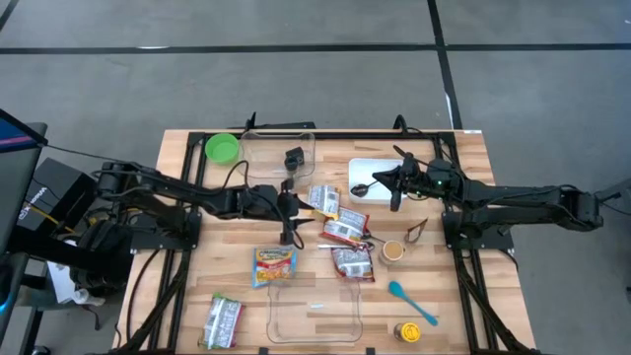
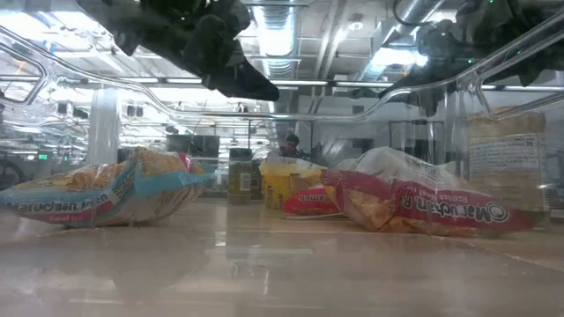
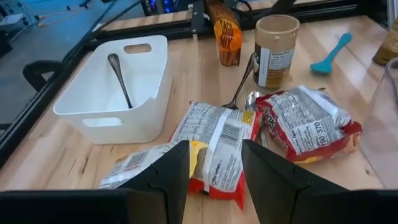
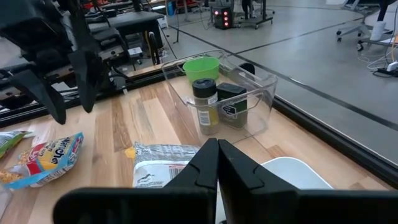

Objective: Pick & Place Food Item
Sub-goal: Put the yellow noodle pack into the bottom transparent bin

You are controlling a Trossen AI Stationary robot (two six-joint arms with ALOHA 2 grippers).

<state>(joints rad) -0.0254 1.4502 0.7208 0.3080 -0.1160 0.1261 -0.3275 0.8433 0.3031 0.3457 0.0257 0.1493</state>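
Five noodle packs (image 1: 346, 229) lie on the bench (image 1: 463, 296), three bunched in the middle near one cup (image 1: 393, 250), while the left claw (image 1: 289, 204) hangs spread above them, holding nothing, and the right claw (image 1: 395, 183), pressed together, hovers by the white bin (image 1: 371, 168).

Pale wood surface (image 3: 186, 74), smooth grain. Packets (image 3: 217, 146) are glossy, crinkled plastic. White bin (image 3: 112, 93) is matt plastic; metal spoon (image 3: 119, 78) inside shines. Clear box (image 4: 249, 93), glossy plastic.
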